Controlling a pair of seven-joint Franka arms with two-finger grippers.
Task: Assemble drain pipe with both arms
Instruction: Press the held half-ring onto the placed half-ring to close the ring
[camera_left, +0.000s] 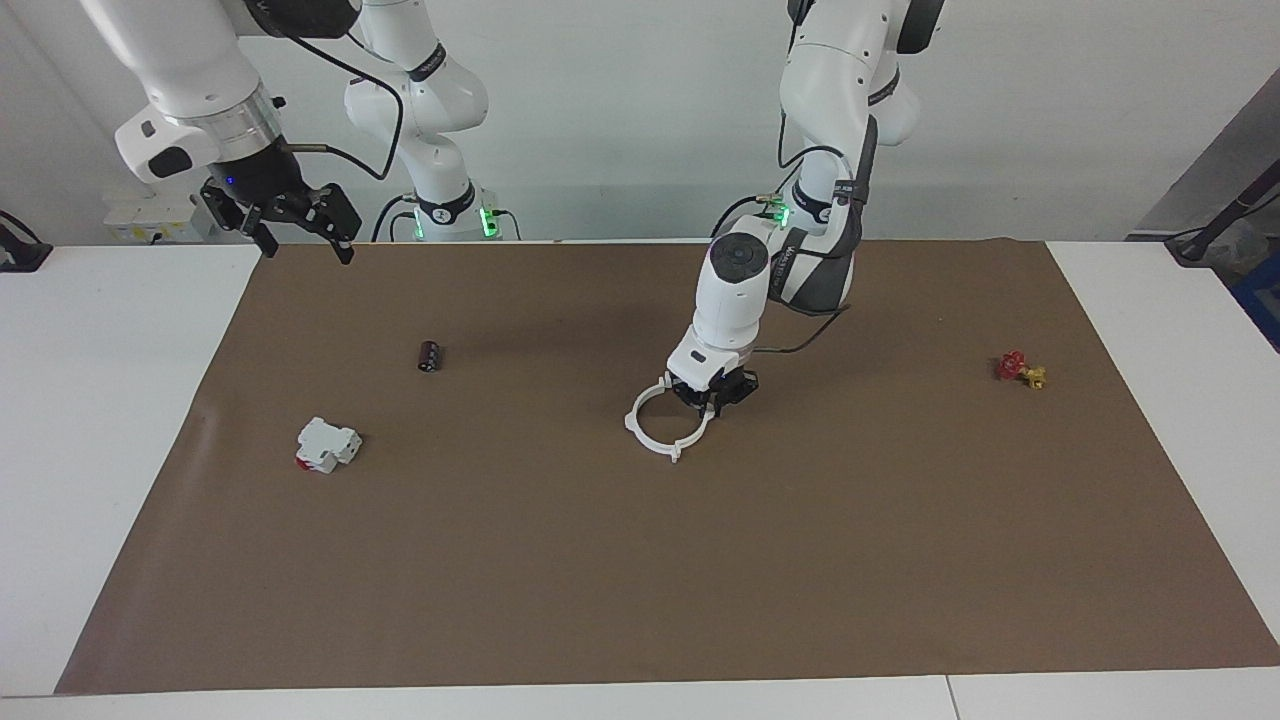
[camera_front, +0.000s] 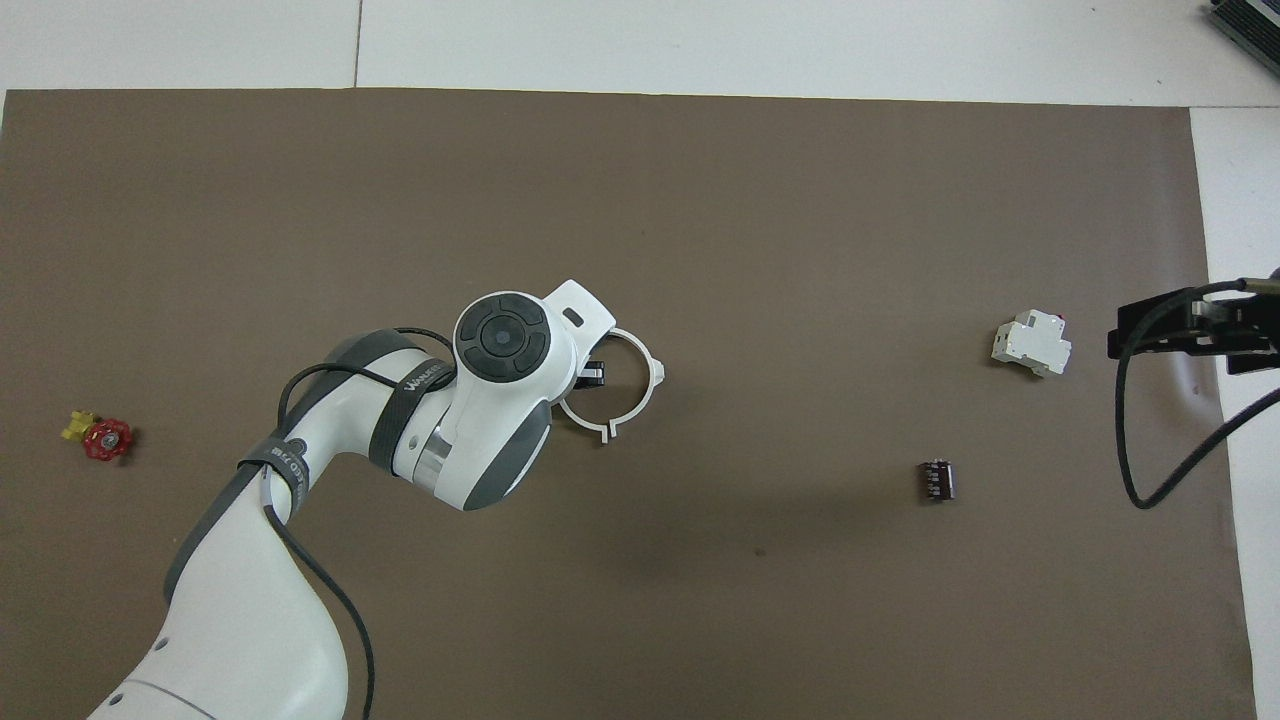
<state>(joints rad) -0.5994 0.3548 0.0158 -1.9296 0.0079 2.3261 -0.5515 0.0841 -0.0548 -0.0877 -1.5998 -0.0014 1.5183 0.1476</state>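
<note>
Facing view: the ring (camera_left: 662, 422), two white half-arcs joined into one flat circle, lies on the brown mat (camera_left: 640, 560) near the middle of the table; the joined tabs point away from the robots; the left gripper (camera_left: 713, 392) is low at the ring's edge toward the left arm's end, its fingers clenched on the arc there; the left arm (camera_left: 745, 290) leans down over it from its base; the right gripper (camera_left: 290, 215) hangs in the air over the mat's edge at the right arm's end, fingers spread and holding nothing; the right arm waits; a black cylinder (camera_left: 430, 355) and a white box (camera_left: 327, 444) with a red end lie toward the right arm's end, the box farther from the robots; a red and yellow valve (camera_left: 1020, 369) lies toward the left arm's end.

Overhead view: the ring (camera_front: 636, 392) shows closed, partly covered by the left arm (camera_front: 480, 400); the left gripper (camera_front: 592, 374) shows as a dark tip at the ring's rim; the right gripper (camera_front: 1190, 330) juts in at the frame's edge just beside the box (camera_front: 1031, 343); the cylinder (camera_front: 937, 480) lies nearer the robots than the box; the valve (camera_front: 100, 436) lies well apart from the ring.
</note>
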